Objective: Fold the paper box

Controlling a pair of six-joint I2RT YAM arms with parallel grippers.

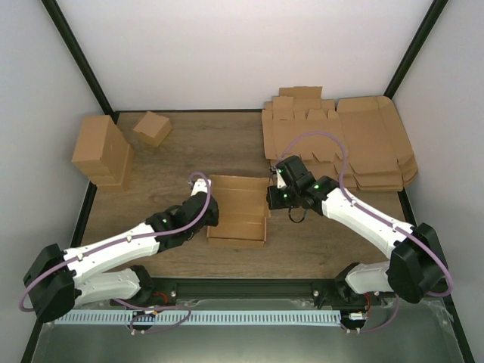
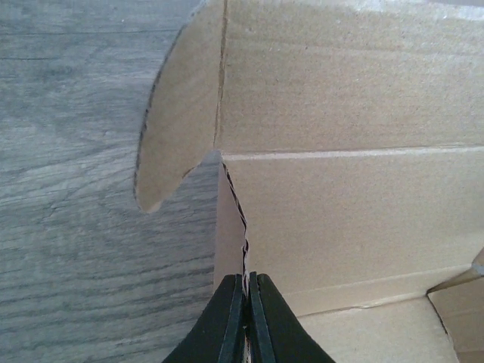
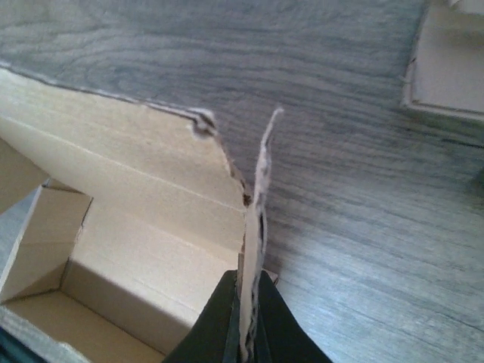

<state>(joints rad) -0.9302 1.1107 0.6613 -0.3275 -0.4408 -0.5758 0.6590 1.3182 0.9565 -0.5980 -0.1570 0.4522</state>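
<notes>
Mid-table, between my two wrists: paper box (image 1: 238,215), open face up, base flat on the table (image 1: 189,151), part-formed.

Left gripper (image 2: 248,291): clenched on the raised lid's left edge, with the cut edge running up out of the pinch. A rounded flap (image 2: 174,128) hangs free past it, leaning outward over the wood.

Right gripper (image 3: 246,296): clenched on the thin end flap (image 3: 261,189) at the box's right side. The flap stands near upright, edge-on to my camera. Beside it one inner corner looks already tucked.

Key geometry:
- Box lies directly between the grippers, one on each end. Neither arm is meaningfully nearer; both are in contact.
- Creases run side to side, left gripper to right gripper. Front and back walls follow that line.
- The two panels I'm holding sit across that axis, so my guess is each folds inward, toward the other gripper.

Judgement: next comes folding the lid and its side flaps over. Risk: the right flap's edge looks ragged near the crease, so a hard pull could tear it. Uneven inward push would skid the whole box sideways.

Off to the sides, well apart: stack of large sheets (image 1: 370,144) back right, tall block (image 1: 102,151) and small carton (image 1: 153,127) back left.
</notes>
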